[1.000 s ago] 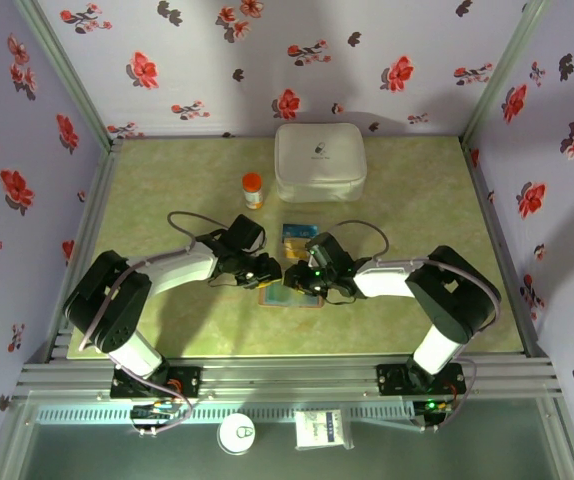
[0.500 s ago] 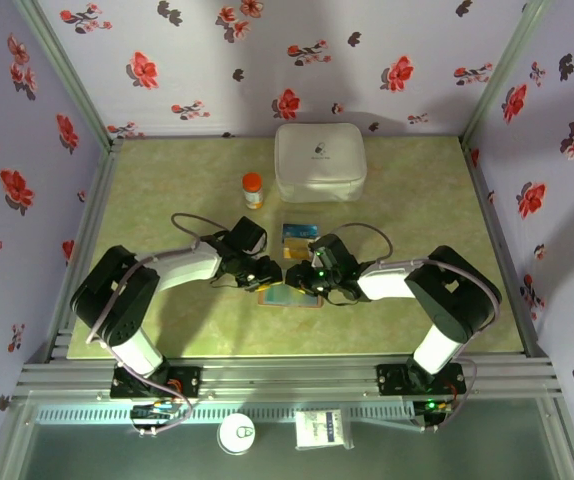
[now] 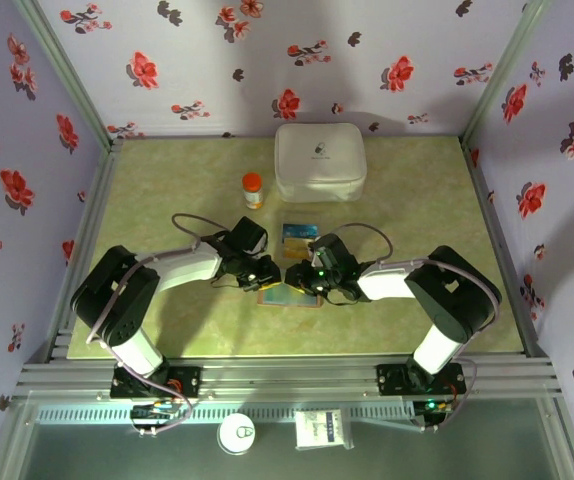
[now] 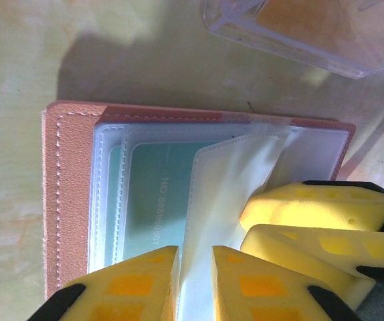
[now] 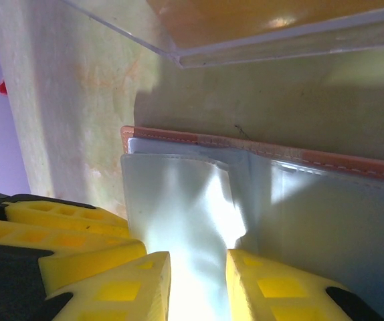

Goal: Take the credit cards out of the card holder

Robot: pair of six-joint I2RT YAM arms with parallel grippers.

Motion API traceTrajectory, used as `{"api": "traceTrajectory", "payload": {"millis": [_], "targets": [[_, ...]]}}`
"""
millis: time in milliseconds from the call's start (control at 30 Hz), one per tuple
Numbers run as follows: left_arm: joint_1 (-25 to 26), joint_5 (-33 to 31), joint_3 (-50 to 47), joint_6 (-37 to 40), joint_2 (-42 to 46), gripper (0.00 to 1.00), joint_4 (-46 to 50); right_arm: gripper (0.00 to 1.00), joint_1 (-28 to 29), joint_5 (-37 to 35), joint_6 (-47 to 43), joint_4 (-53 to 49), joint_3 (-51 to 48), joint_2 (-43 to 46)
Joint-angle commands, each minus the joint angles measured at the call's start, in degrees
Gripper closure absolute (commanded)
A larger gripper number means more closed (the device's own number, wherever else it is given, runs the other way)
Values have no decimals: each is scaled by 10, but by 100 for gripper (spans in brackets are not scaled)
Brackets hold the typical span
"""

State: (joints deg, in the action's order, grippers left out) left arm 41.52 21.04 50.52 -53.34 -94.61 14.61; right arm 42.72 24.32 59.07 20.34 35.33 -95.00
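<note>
**Two grippers work the sleeves of an open card holder**

A little in front of the middle of the green marbled table point(image 3: 167, 180), we see the left gripper point(image 4: 195, 257), its yellow jaws standing close about a clear plastic sleeve leaf point(image 4: 235, 174). Whether it truly pinches, we cannot tell. The small brown folding card holder point(image 4: 68, 200) lies open, with a thin teal credit card point(image 4: 155, 200) in its pocket. The right gripper point(image 5: 199, 257) straddles a lifted leaf. We judge it best to hold the leaves aside, then pinch the card's edge, not the plastic.

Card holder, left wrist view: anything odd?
Yes. One clear sleeve is lifted and curled off the open card holder, running between the fingers of the left gripper; the teal card lies flat in its pocket.
</note>
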Motion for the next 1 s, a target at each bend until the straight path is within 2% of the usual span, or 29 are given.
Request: {"api": "traceTrajectory", "payload": {"millis": [0,367,967], "targets": [[5,7,12,-3,25,81,9,71,-4,7,6,-7,0,26],[16,22,61,14,13,80,32,68,-9,-83,-64,-204,42,134],[56,50,149,26,-96,73,26,64,-27,-190,-77,-338,24,272]]}}
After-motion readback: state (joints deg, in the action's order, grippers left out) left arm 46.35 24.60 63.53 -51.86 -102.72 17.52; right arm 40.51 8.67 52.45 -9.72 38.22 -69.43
